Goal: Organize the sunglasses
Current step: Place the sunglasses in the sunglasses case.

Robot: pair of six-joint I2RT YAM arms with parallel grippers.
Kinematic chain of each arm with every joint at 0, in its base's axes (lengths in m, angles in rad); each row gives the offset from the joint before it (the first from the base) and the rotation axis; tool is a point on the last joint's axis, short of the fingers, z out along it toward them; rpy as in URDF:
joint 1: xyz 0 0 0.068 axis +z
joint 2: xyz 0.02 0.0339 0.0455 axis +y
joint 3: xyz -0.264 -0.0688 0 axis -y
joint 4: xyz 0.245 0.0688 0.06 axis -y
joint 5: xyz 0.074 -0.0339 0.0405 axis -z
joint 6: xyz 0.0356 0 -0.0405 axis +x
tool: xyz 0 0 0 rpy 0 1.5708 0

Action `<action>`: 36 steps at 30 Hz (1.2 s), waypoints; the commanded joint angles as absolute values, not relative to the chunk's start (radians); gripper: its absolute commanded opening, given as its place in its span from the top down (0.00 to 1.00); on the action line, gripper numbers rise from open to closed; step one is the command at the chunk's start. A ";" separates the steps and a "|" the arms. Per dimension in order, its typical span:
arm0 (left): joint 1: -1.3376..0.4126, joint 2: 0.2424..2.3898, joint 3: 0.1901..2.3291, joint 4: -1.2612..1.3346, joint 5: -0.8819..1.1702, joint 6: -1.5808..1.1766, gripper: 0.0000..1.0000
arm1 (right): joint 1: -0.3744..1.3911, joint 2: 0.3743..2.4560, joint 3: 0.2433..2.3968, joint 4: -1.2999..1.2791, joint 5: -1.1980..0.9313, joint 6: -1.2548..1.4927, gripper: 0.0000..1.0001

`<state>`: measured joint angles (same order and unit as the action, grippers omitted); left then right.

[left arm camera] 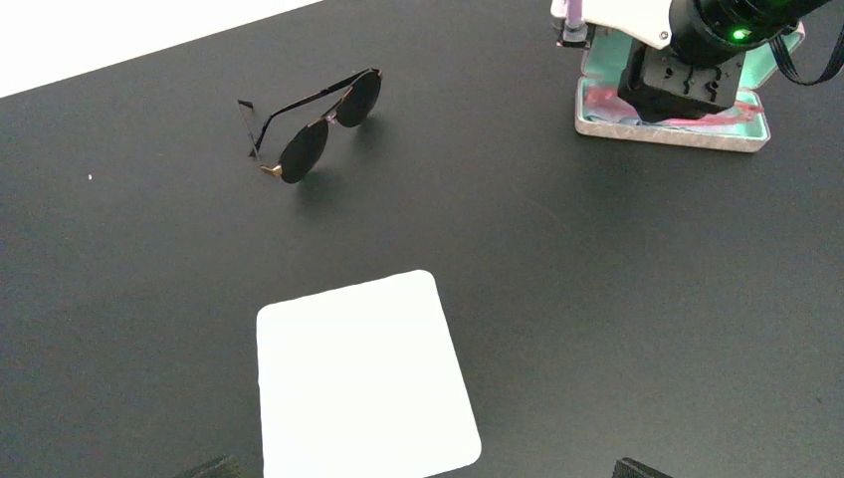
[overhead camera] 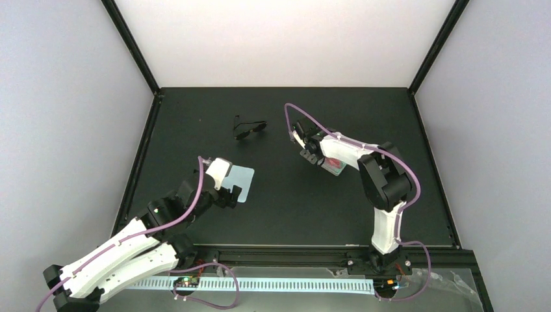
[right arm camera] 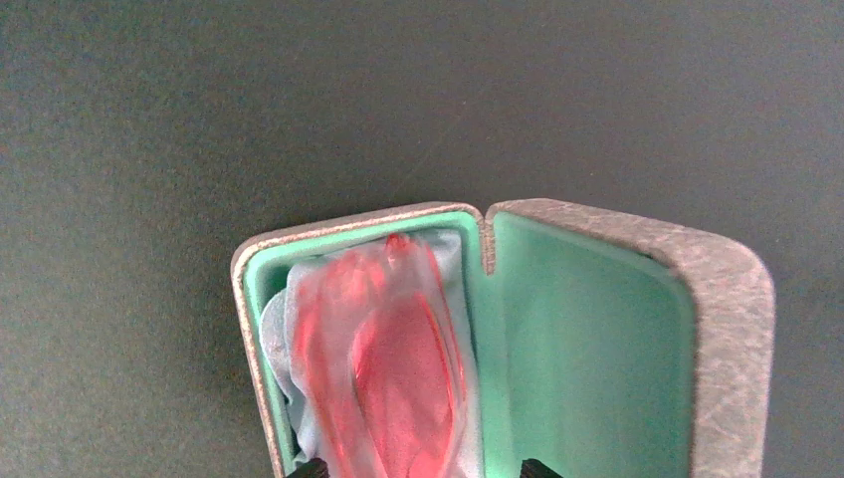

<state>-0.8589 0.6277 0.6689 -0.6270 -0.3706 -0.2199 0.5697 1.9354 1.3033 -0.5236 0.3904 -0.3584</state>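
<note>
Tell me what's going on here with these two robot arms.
The right gripper hangs just above an open glasses case, jaws apart. The red sunglasses already lie inside the case's mint-lined half, and the case is not yet closed. The left gripper is open and empty, hovering over a white cloth on the black table. A black pair of sunglasses sits untouched farther back.

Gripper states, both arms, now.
Left gripper: open, empty.
Right gripper: open, empty, above the red-framed sunglasses lying in the open grey, green-lined case.
</note>
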 commanded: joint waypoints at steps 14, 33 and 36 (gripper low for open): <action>-0.863 0.615 0.663 -0.606 -0.401 -0.212 0.01 | 0.565 1.931 1.389 -0.569 0.400 -0.242 0.31; -0.858 0.608 0.700 -0.628 -0.360 -0.278 0.01 | 0.540 1.594 1.349 -0.633 0.238 0.073 0.28; -0.858 0.669 0.705 -0.561 -0.274 -0.302 0.01 | 0.489 1.578 1.353 -0.678 0.228 0.157 0.31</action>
